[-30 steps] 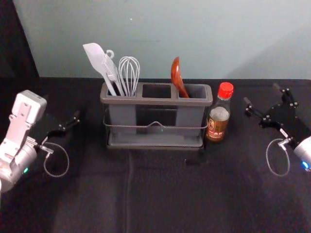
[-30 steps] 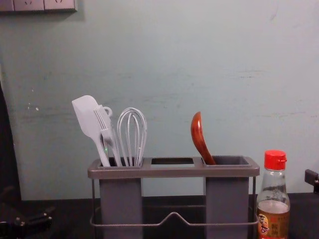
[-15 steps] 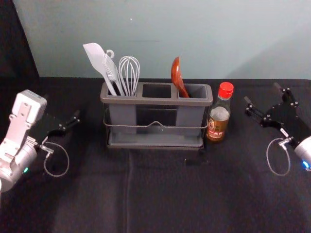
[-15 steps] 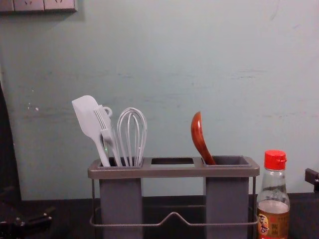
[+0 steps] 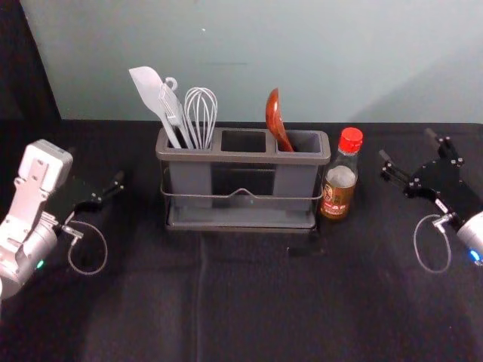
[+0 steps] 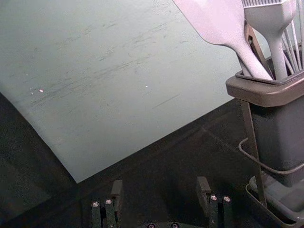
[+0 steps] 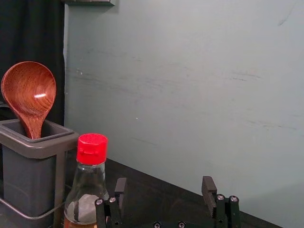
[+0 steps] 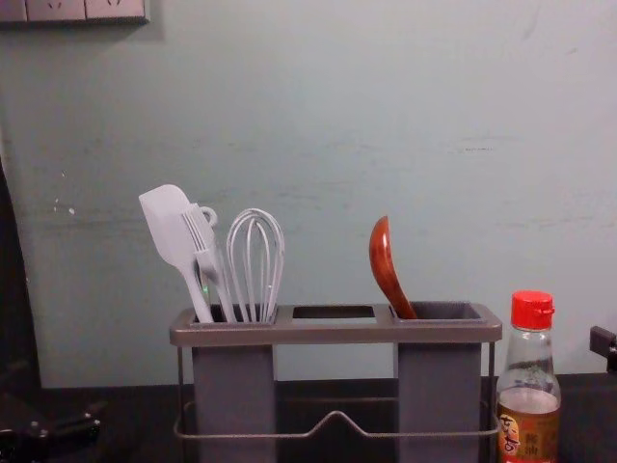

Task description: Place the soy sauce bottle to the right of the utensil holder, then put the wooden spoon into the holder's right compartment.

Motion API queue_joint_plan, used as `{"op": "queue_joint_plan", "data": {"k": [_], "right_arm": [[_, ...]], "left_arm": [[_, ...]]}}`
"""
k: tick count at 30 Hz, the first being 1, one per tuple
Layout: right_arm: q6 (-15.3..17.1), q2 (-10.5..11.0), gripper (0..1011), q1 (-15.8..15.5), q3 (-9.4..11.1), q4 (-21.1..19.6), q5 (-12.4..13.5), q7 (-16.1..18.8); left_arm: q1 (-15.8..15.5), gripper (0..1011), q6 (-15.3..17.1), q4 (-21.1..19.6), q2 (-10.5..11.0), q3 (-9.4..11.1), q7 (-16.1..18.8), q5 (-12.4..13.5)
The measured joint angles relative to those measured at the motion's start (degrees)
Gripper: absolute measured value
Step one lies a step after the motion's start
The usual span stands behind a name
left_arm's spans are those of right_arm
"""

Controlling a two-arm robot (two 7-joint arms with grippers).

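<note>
Right claw [image 5: 407, 145] stood open and unladen at the right side of the head view, apart from the soy sauce bottle [image 5: 341, 179]. The bottle stood upright, right of centre in that frame, just beside the right end of the utensil holder [image 5: 241, 157]. Wooden spoon [image 5: 275, 117] was found in the right compartment [image 5: 307, 141], bowl uppermost, leaning toward the frame's left. Left claw [image 6: 160, 187], idle at the left side of the head view, was likewise open and empty. Both placements appeared to satisfy the task; only a clean finish was judged necessary. Good practice called for backing the right claw straight out, without an inward sweep that might have tipped the bottle. Regrasping the spoon was judged needless and liable to upset its lean
</note>
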Motion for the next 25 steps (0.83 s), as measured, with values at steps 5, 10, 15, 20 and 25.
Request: {"op": "queue_joint_plan", "data": {"k": [5, 10, 15, 20, 25], "right_arm": [[0.00, 0.00, 1004, 0.00, 0.00, 0.00, 0.00, 0.01], [0.00, 0.00, 1004, 0.00, 0.00, 0.01, 0.00, 0.01], [0.00, 0.00, 1004, 0.00, 0.00, 0.01, 0.00, 0.01], [0.00, 0.00, 1004, 0.00, 0.00, 0.01, 0.00, 0.01], [0.00, 0.00, 1004, 0.00, 0.00, 0.01, 0.00, 0.01]], "left_arm": [[0.00, 1000, 0.00, 0.00, 0.00, 0.00, 0.00, 0.00], [0.00, 1000, 0.00, 0.00, 0.00, 0.00, 0.00, 0.00], [0.00, 1000, 0.00, 0.00, 0.00, 0.00, 0.00, 0.00], [0.00, 1000, 0.00, 0.00, 0.00, 0.00, 0.00, 0.00], [0.00, 1000, 0.00, 0.00, 0.00, 0.00, 0.00, 0.00]]}}
